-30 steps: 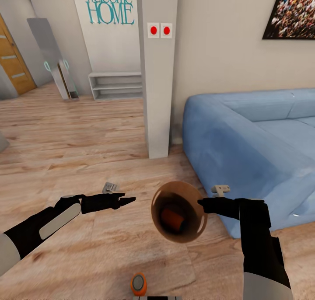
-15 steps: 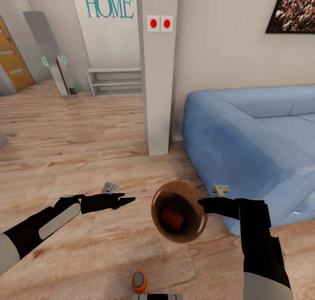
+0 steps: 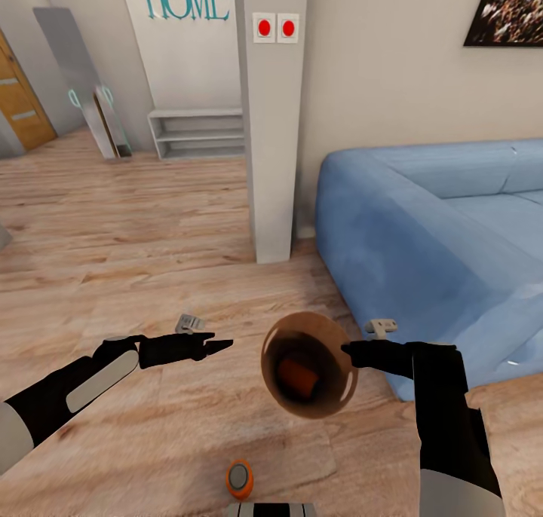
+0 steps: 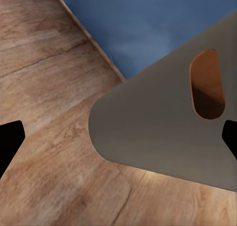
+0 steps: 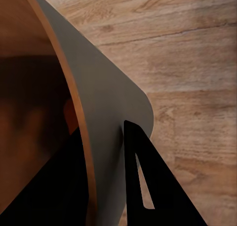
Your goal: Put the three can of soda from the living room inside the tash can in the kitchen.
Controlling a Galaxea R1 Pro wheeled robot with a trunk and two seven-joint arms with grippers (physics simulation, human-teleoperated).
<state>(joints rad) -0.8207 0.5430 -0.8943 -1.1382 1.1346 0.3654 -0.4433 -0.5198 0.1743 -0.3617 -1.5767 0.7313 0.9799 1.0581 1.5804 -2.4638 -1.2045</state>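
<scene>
Beside the light-blue corner sofa (image 3: 437, 223), the right tool (image 3: 345, 349) pinches the rim of the coppery-brown round bin (image 3: 309, 365), an orange can (image 3: 296, 377) inside. A second orange can (image 3: 240, 478) stands on the wood floor (image 3: 113, 238); the left tool (image 3: 222, 344) hovers wide and empty

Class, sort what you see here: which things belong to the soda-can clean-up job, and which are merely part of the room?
Belong to the job:
- trash can, its rim held by the right gripper
- orange soda can lying inside it
- second orange soda can at the bottom edge of the head view

Just there:
- blue sofa
- pillar
- low shelf
- left gripper, holding nothing
</scene>
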